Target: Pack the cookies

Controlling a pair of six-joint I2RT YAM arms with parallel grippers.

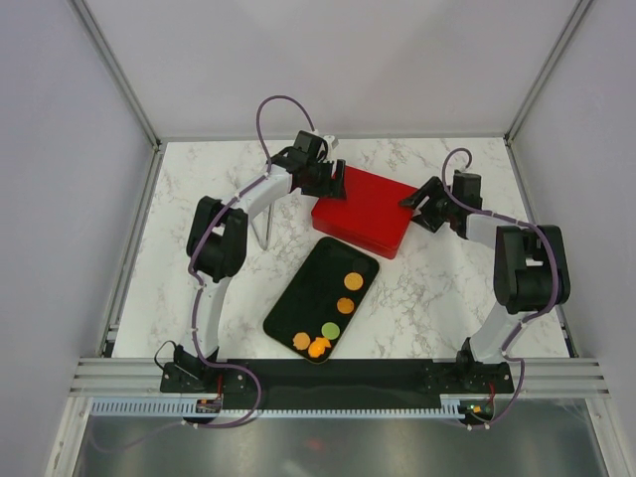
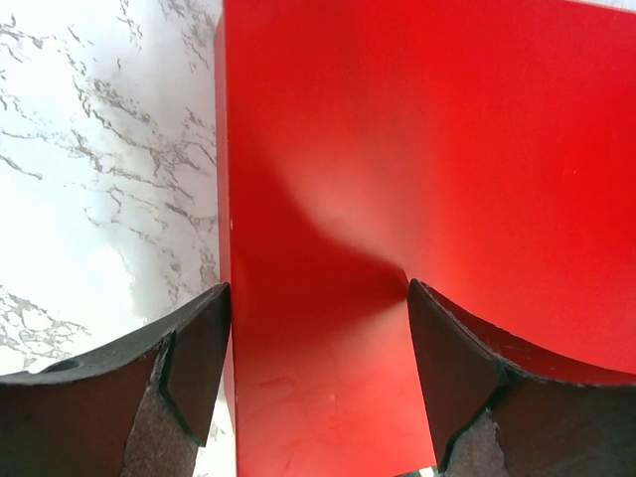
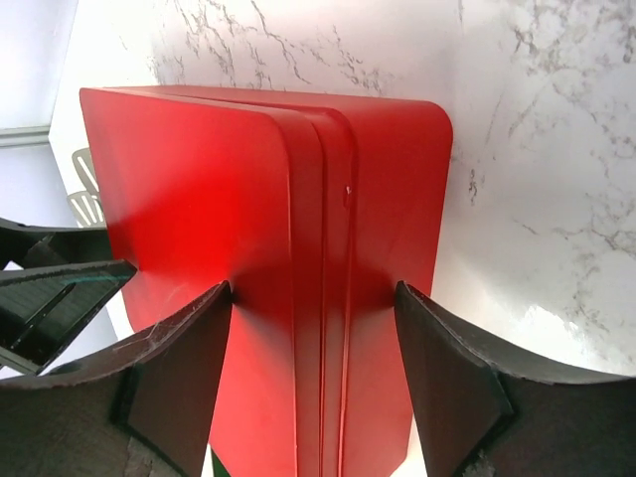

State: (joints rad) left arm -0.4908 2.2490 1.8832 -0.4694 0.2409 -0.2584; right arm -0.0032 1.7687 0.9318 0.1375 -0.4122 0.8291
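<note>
Mid-table: red tin [image 1: 363,214], lid down. On its near side I see a black tray [image 1: 296,298] carrying the cookies [image 1: 348,281], orange plus one green. Left gripper [image 2: 318,298] at the tin's far-left corner, jaws wide, holding nothing. Right gripper [image 3: 313,288] straddles the tin's right end; grip, I cannot tell.

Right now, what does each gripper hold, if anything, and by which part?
Cannot tell: left gripper and right gripper straddle opposite ends of the red box; grip unclear.

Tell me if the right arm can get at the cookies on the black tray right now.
Probably yes: the cookies lie uncovered on the tray, but the right gripper straddles the red box and must back off first.
</note>
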